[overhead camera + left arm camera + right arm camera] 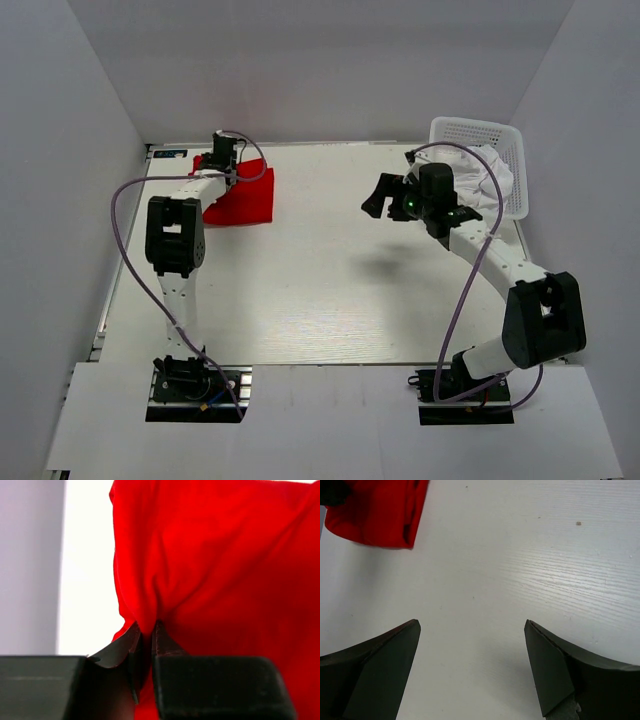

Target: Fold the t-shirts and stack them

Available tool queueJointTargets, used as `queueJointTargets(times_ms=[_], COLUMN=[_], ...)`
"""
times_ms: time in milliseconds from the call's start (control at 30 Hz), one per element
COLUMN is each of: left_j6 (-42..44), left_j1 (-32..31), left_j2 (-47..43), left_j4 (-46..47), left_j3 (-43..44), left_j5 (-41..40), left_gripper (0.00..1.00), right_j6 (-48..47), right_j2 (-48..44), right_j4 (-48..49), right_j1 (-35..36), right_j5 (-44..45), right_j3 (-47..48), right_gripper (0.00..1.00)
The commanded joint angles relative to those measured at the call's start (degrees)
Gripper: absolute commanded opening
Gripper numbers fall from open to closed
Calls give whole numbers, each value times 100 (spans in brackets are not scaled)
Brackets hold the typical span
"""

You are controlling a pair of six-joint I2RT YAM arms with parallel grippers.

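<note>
Already the left gripper (146, 630) is pinched shut on a small fold of the red t-shirt (242, 203), and the cloth puckers upward where the two fingers meet. That shirt sits at the far left corner of the desk (330, 300) as a compact, partly folded wedge. The grip is at its left edge, so the bulk of the cloth spreads from the fingers toward the near side and to the right, with the long side running roughly along that slant. The cloth is plain bright red, soft and creased. No neck tag shows.

The right gripper (472, 625) stands wide open and holds nothing, hanging over bare desk past the middle with its fingers pointing left. The red shirt is well apart from it.

The white t-shirt (492, 172) lies bunched in the white basket (470, 127) at the far right corner, just behind the right wrist. The right arm is clearly the nearer one for that shirt, and would likely have to turn back toward the basket.
</note>
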Motion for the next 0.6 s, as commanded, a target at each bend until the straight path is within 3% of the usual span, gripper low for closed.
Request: queueJointTargets(times_ms=[0,167,500,533,567], left_j6=[1500,1783,2108,2108,2108], left_j1=[314,877,1317,1317,1317], left_j2=[13,601,884,884,884], left_j4=[1129,1076,1085,1146,1146], left_j3=[-21,911,1439,1439,1439], left_j5=[-46,341,754,755,659], left_gripper=[0,0,1,4,23], right_j6=[-207,-329,-295,-303,-277], right_j2=[147,376,473,508,534], right_j4=[-30,-399,-558,-575,-610], right_j1=[-6,-24,-6,-15,-15], right_j5=[-148,150,186,168,159], right_j3=[525,868,983,992,992], right_gripper=[90,90,90,90,90])
